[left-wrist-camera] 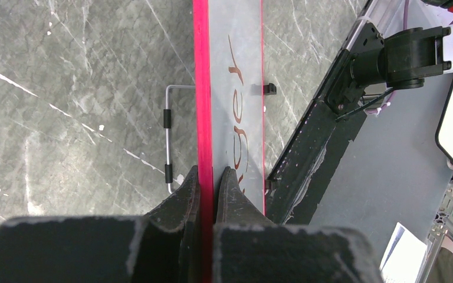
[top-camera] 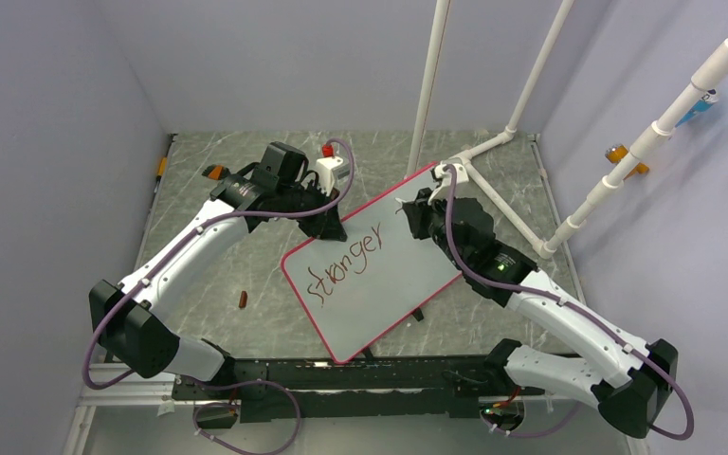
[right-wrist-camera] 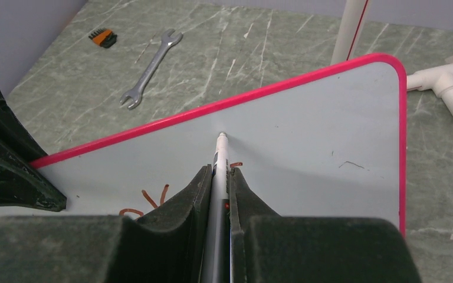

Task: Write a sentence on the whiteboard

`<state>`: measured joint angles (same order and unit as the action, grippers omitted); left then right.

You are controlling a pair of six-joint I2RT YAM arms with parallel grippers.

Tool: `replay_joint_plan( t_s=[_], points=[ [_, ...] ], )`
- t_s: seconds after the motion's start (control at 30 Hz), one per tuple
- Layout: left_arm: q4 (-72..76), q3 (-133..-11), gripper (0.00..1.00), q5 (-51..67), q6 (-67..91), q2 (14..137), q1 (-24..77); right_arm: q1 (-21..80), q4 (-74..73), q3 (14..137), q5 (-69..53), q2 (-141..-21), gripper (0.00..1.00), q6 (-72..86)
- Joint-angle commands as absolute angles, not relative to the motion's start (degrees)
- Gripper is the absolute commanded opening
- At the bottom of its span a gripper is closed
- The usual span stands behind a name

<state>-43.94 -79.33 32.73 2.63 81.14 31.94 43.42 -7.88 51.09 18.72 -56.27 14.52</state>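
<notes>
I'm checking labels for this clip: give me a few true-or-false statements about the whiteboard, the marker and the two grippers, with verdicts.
1. The left gripper is clamped on the pink rim of the whiteboard. True.
2. The right gripper is empty. False: it is shut on a marker that points at the board.
3. The board bears no writing. False: dark-red writing that reads like "stronger" is on it.
4. A wrench lies on the table beyond the board. True.
</notes>
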Motion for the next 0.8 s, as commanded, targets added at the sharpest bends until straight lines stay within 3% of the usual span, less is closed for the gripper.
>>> replay_joint_plan(
  t_s=[0.0, 0.77],
  points=[
    [-39.7, -79.1, 0.00, 21.6, -8.4, 80.1, 31.9, 43.3, -4.5, 53.8, 17.7, -57.2, 0.00, 14.5],
    [-39.7, -79.2, 0.00, 21.7, -8.4, 80.1, 31.9, 43.2, -8.0, 44.1, 16.6, -52.0, 0.00, 19.3]
  ],
)
